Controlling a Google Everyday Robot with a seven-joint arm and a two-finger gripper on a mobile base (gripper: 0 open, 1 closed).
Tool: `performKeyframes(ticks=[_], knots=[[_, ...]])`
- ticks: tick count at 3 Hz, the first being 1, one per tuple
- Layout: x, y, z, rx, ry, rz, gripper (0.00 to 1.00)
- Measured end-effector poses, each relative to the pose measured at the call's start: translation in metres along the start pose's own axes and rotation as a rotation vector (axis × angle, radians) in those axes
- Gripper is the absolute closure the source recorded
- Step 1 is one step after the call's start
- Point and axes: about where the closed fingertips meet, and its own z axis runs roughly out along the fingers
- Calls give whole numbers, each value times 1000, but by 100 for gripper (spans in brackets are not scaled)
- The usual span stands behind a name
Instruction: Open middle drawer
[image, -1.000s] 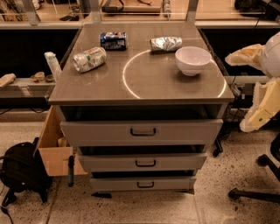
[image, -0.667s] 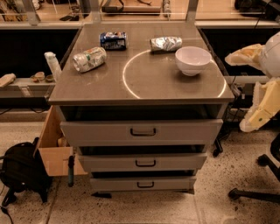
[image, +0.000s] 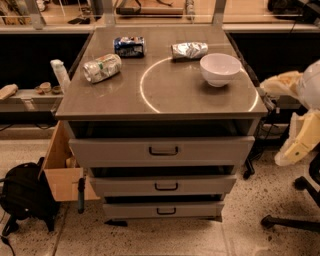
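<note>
The grey metal cabinet (image: 160, 97) has three stacked drawers. The middle drawer (image: 125, 186) has a plain grey front of medium height with a small dark loop handle (image: 166, 186) at its centre. It stands a little pulled out, with a dark gap above it. The taller top drawer (image: 110, 150) sticks out further, and the slim bottom drawer (image: 125, 210) sticks out least. My gripper (image: 292, 147), cream-coloured, hangs at the right edge of the view, to the right of the cabinet a little higher than its top, well apart from every handle.
On the cabinet top lie a white bowl (image: 220, 69), a crushed silver can (image: 102, 68), a blue can (image: 129, 46) and a crumpled silver bag (image: 189, 50). An open cardboard box (image: 62, 172) and a black backpack (image: 22, 197) sit on the floor at left. A chair base (image: 292, 220) stands at right.
</note>
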Motion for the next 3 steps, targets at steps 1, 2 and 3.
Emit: performKeyframes(ticks=[1,2,3], knots=[[20,2,14,-33,10,2,0],[42,6,35,-31,50,-3,0],[53,10,46,-41,66,3,0]])
